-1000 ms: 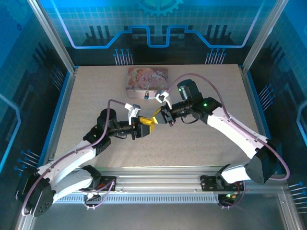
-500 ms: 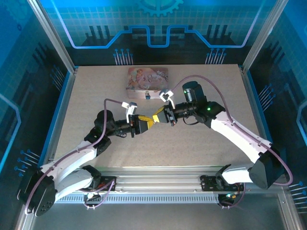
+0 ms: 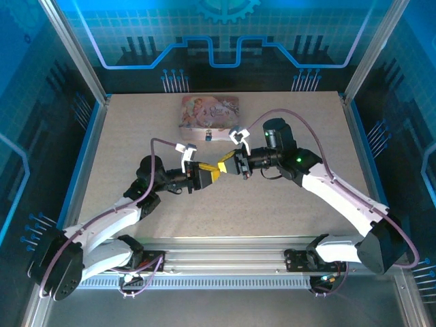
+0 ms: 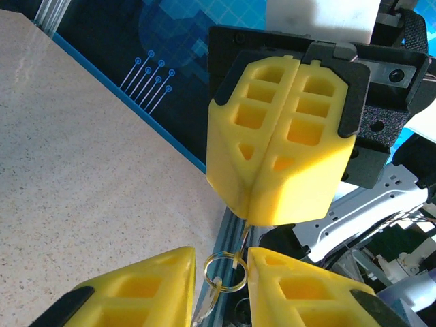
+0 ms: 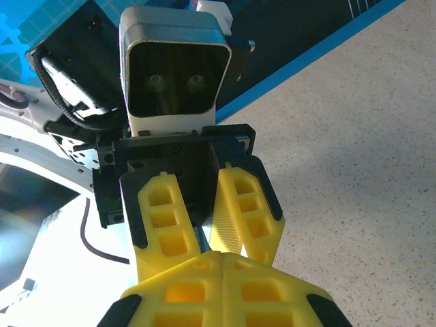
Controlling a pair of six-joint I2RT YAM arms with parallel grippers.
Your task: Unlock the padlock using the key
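Lying on the tabletop (image 3: 129, 143), the padlock (image 3: 206, 135) is seen from above as a tiny blue speck just at the near side of the pink tin (image 3: 209, 111). Whether it touches the tin cannot be told. It is not touched by either gripper.

A little nearer the arms, over the middle of the tabletop, the left gripper (image 3: 212, 174) and the right gripper (image 3: 224, 165) are seen tip to tip, pointed at each other.

The right jaws are pressed tight together, and no gap is seen between their yellow fingers (image 4: 272, 157). At their very tip the key (image 4: 243, 236) is pinched, and only a thin sliver of it is seen sticking out. A small metal ring (image 4: 223, 255) is hung from that sliver.

The ring is found in the gap between the left jaws, which are held a little apart. Each yellow fingertip (image 4: 174, 279) of the left gripper is very close to the side of the ring. Whether the ring is squeezed or only sits between them cannot be told. Another thin bit is seen under the ring, but it is cut off at the bottom of the left wrist view and cannot be named.

From the right wrist view the same gap is seen between the left fingers, and the ridged pad (image 5: 225, 225) of one finger is shown.
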